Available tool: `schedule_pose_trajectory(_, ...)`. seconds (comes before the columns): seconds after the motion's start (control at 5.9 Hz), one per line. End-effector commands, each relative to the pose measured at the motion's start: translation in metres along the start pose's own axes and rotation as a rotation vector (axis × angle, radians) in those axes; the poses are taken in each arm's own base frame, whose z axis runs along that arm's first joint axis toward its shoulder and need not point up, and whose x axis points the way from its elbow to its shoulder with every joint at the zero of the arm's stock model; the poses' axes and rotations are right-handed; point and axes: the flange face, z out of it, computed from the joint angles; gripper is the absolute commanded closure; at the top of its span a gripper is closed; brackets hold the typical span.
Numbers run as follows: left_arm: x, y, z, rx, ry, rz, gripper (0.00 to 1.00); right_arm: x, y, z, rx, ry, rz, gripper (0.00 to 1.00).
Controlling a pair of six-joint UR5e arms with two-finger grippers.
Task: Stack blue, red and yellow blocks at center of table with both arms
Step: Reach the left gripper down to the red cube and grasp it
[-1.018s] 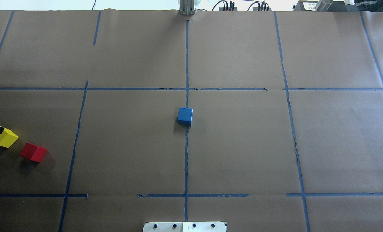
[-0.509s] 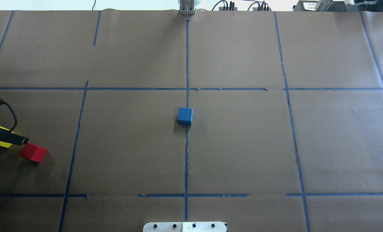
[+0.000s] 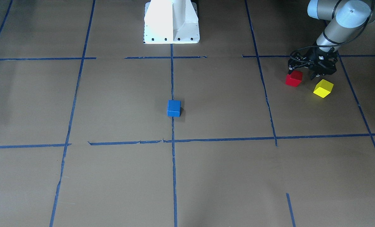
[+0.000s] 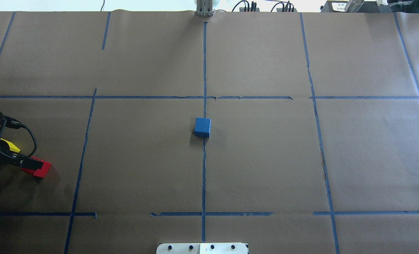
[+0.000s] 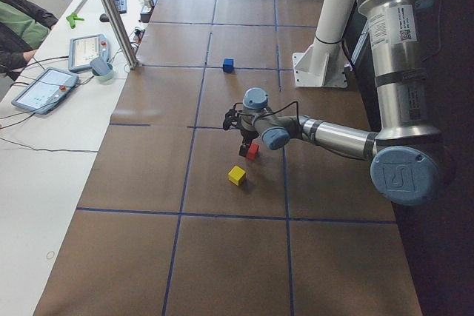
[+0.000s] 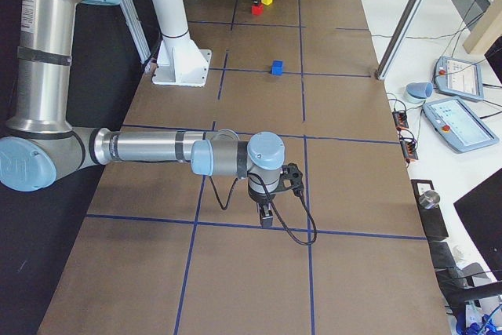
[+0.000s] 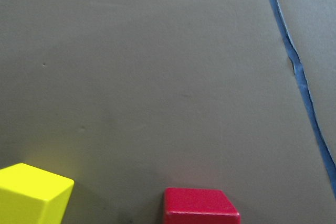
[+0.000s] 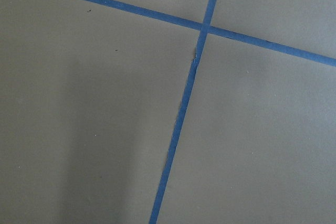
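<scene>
Well to the robot's left of the blue cubic block [image 4: 202, 127], we note the left gripper [image 3: 301, 73] has shifted from the yellow cubic block [image 3: 323, 88] to over the red cubic block [image 3: 294, 78], jaws apart, nothing held; pickup looks next. The right gripper [image 6: 267, 213] we see empty; whether it is open or closed we cannot tell.

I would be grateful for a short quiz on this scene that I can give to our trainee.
1. True or false: the blue block sits on the long middle tape line.
2. Which block does the left end effector hang over?
A. the blue one
B. the red block
C. the yellow one
3. Short answer: is the yellow block stacked on anything yet?

Key: 1 true; 2 B; 3 no.
</scene>
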Motion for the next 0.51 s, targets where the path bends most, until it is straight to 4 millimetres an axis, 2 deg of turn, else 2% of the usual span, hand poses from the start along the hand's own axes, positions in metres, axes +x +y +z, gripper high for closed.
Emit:
schedule_pose_trajectory(0.0, 0.007, 0.006, 0.017, -0.035, -0.001, 0.014, 0.0, 0.001, 0.0, 0.001, -0.002, 0.0, 0.001, 0.0)
schedule_pose_trajectory(0.34, 0.006, 0.004, 0.036, -0.057, -0.009, 0.017, 0.0, 0.001, 0.0, 0.001, -0.002, 0.0, 0.001, 0.0)
